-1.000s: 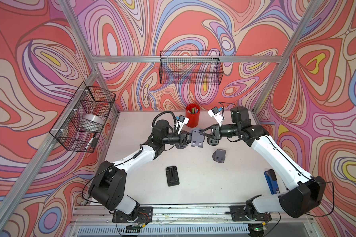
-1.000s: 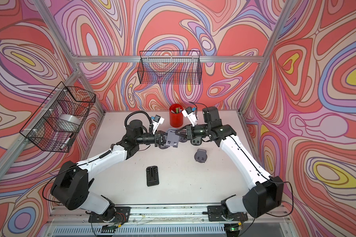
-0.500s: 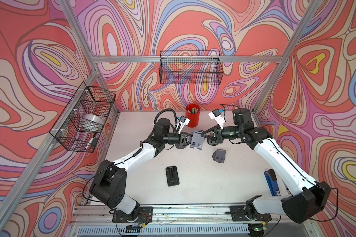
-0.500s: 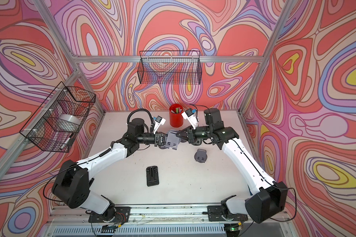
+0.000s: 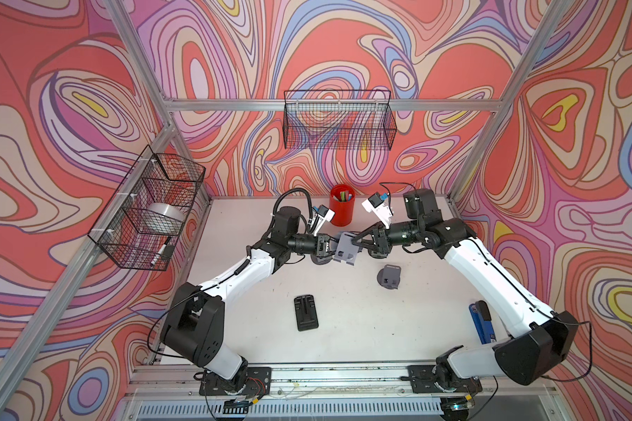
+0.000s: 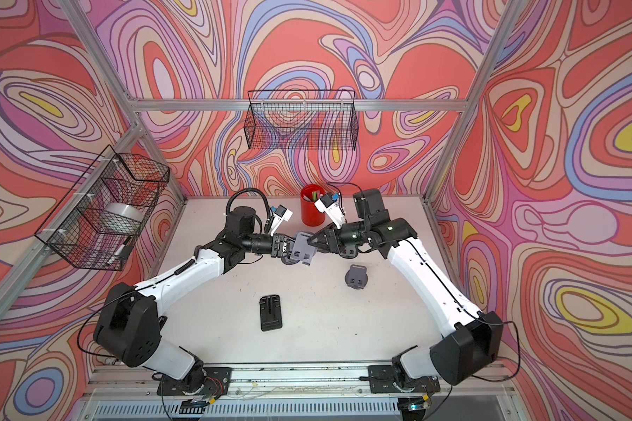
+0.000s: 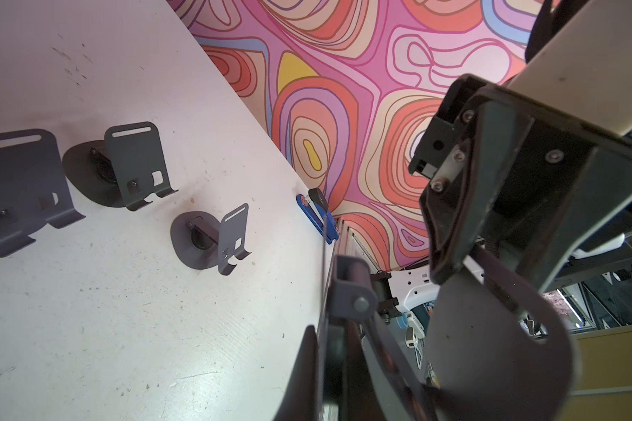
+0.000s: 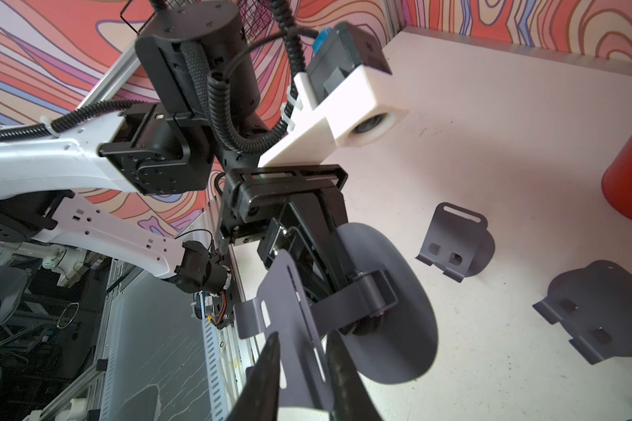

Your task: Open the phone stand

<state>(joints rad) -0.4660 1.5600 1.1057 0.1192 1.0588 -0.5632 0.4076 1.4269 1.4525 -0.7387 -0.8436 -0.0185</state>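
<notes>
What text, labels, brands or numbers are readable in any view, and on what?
No text can be read in any view.
Blue tool: small pale mark near one end, too small to read.
Marker in the side wire basket: any print is too small to read.
Red cup: no print visible.
</notes>
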